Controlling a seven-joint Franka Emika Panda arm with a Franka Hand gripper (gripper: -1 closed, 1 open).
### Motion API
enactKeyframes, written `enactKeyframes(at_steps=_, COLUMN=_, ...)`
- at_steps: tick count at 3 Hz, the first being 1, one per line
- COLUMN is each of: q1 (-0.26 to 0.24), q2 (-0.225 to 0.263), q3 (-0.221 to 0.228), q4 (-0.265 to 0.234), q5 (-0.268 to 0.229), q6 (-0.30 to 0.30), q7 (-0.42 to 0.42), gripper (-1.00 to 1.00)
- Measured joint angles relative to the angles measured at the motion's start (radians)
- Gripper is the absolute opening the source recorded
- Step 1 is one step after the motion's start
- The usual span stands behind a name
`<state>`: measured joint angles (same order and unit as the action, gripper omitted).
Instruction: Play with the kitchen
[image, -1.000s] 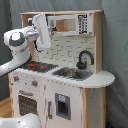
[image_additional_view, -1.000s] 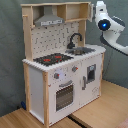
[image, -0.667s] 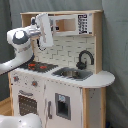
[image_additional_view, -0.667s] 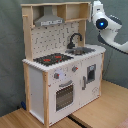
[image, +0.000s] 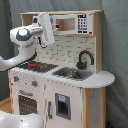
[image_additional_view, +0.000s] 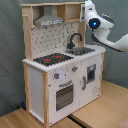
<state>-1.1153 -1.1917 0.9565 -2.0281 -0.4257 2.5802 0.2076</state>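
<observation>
Standing mid-frame in both exterior views, the kitchen (image: 65, 75) has oven door shut, while the gripper (image: 46, 27), finger state indeterminable, hovers at eleven o'clock; play seemingly under way.

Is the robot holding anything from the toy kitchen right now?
It cannot be told. The gripper is up by the top shelf of the kitchen, above the hob, and whether it has hold of anything does not show.

Open countertop beneath hood (image_additional_view: 49, 21), tap (image_additional_view: 74, 39)
</observation>
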Motion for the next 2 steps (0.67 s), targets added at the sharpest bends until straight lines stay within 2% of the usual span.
enactKeyframes(at_steps=2, q1=-0.093, q2=0.067, q3=0.096, q4=0.139, q5=0.000, q6=0.020, q7=0.000, gripper=-1.00)
